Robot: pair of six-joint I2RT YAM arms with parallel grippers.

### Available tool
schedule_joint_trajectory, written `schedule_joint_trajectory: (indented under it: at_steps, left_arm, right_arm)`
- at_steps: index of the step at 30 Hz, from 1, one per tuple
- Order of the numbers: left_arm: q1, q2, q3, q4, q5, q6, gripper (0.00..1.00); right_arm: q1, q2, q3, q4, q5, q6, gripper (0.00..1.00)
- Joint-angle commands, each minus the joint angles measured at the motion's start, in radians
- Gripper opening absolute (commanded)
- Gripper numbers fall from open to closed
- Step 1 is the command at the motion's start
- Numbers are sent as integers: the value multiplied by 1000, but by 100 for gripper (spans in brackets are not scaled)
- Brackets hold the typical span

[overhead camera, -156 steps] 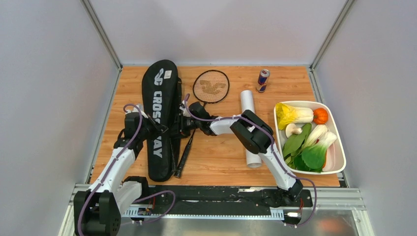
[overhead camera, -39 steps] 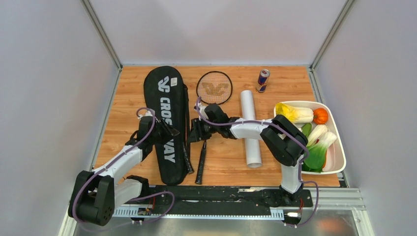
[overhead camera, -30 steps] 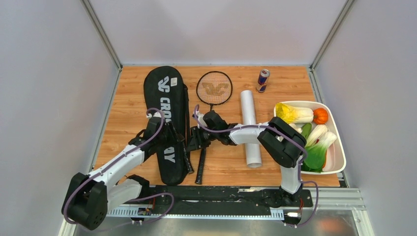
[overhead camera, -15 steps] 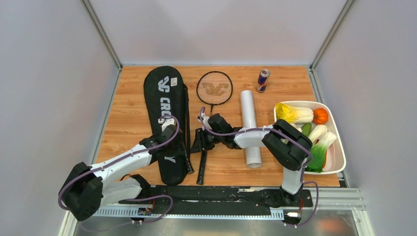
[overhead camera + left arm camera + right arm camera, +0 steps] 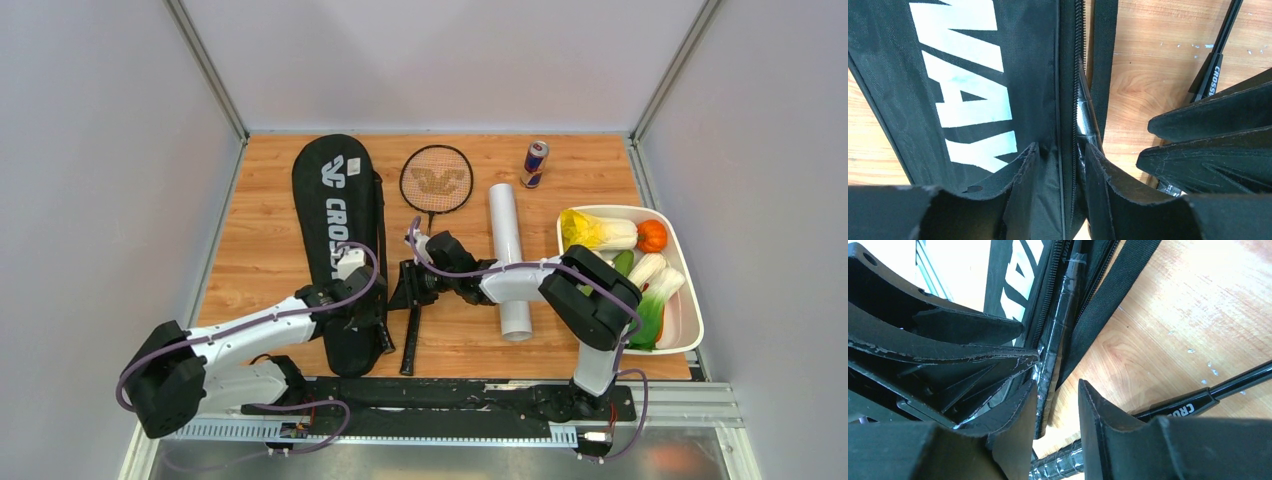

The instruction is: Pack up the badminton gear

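Observation:
The long black racket bag lies lengthwise on the left of the table. My left gripper is at its right edge near the lower end. In the left wrist view this gripper is partly open around the bag's zippered edge, where a glossy wrapped handle shows. One racket lies outside the bag, head far, grip near. My right gripper hovers open between bag and racket shaft, bare wood between its fingers. The white tube lies to the right.
A red-and-blue can stands at the back. The white tray of vegetables sits at the right edge, beside the right arm's elbow. The bag's black strap lies on the wood next to the zipper.
My left gripper slid toward the near end of the bag along its right edge, and its jaws widened around that edge. The right gripper drifted slightly nearer and right. The bag sits slightly more slanted than before.

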Motion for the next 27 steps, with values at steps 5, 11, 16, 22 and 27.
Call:
schedule_joint_trajectory:
  at_steps: [5,11,16,22,27]
  left_arm:
    - [-31,66,7,-47,-38,-48,40]
    - [-32,76,29,-49,-49,-36,2]
    - [-32,28,51,-92,-77,-37,0]
    - [-32,-71,38,-81,-68,-47,0]
    - [-31,-116,6,-37,-41,-83,0]
  right_arm:
    - [6,-42,0,55,11,24,38]
    - [32,-8,18,59,7,33,40]
    - [63,16,19,65,11,45,43]
    - [106,54,29,64,16,70,43]
    - [135,101,54,68,38,100,43]
